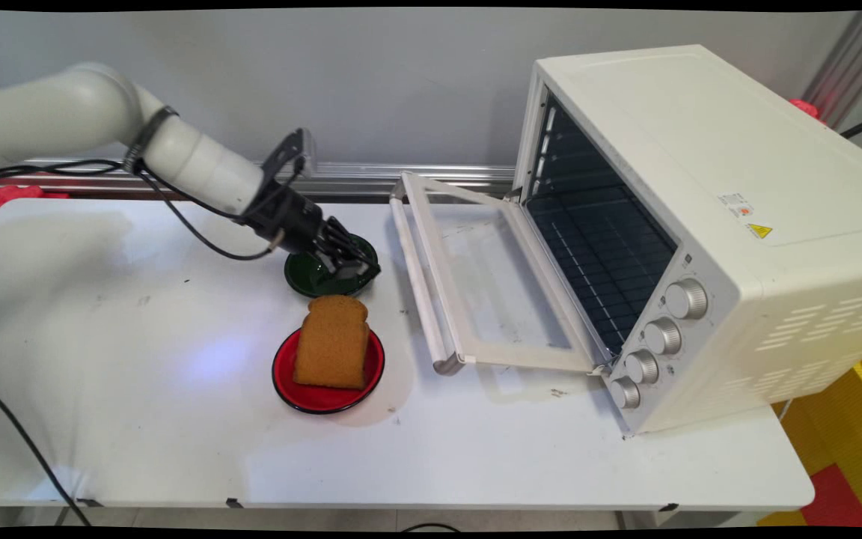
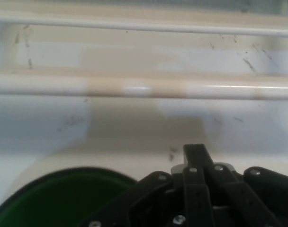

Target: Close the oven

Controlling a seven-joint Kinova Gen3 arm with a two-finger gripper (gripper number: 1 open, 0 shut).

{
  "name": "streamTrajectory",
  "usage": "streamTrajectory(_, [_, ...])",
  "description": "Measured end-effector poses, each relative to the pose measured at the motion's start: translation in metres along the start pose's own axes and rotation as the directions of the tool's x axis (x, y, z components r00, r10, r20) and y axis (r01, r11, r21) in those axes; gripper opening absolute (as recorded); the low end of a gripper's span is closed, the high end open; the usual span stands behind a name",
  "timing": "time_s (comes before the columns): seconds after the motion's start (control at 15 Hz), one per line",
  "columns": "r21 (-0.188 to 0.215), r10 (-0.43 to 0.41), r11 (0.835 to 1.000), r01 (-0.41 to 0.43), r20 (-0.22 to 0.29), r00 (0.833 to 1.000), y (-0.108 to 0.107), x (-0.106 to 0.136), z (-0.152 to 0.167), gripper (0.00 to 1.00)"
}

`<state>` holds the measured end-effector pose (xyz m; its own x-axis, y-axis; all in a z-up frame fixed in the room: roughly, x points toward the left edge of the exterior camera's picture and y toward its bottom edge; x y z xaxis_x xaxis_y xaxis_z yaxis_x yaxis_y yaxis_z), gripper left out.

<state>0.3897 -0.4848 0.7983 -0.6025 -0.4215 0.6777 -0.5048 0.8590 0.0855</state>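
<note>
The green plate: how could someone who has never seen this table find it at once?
Start at the white oven on the table's right; its door lies open toward the left. Just left of the door's handle stand two small plates. The green plate is the farther one, empty, under the gripper; the nearer red plate carries toast.

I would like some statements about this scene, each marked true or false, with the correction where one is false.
1. The oven door is open and lies flat toward the table. True.
2. The slice of bread lies on the green plate. False: it stands on the red plate.
3. The hand is over the green plate's right side. True.
4. The green plate holds food. False: no food shows on it.
5. The oven stands on the table's left side. False: it is on the right side.
</note>
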Motion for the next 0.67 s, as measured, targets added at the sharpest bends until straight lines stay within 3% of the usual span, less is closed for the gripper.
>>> streamTrajectory(0.67, [-0.019,0.036,0.999,-0.037,-0.050,0.998,-0.007,0.001,0.062,0.00])
